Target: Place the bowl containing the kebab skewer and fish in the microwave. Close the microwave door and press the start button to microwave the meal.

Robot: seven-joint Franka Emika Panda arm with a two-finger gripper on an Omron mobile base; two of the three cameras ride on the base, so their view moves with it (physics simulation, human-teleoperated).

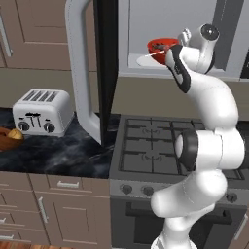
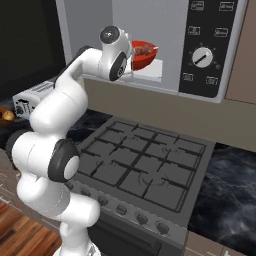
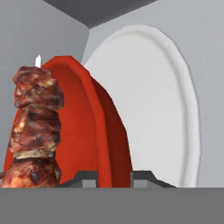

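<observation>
The tool (image 3: 113,178) is clenched on the rim of the bowl (image 1: 162,46), holding it just inside the microwave (image 2: 150,30) over the white turntable (image 3: 157,109). Next it should lower, let go, then withdraw.

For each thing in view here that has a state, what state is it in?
microwave door: swung wide open.
microwave: cavity open, white turntable inside.
bowl: at the cavity mouth, over the turntable, rim between the pincer's fingertips.
kebab skewer: lying in the bowl.
fish: in the bowl.
pincer: shut on the bowl's rim.
toaster: on the counter, slots empty.
</observation>
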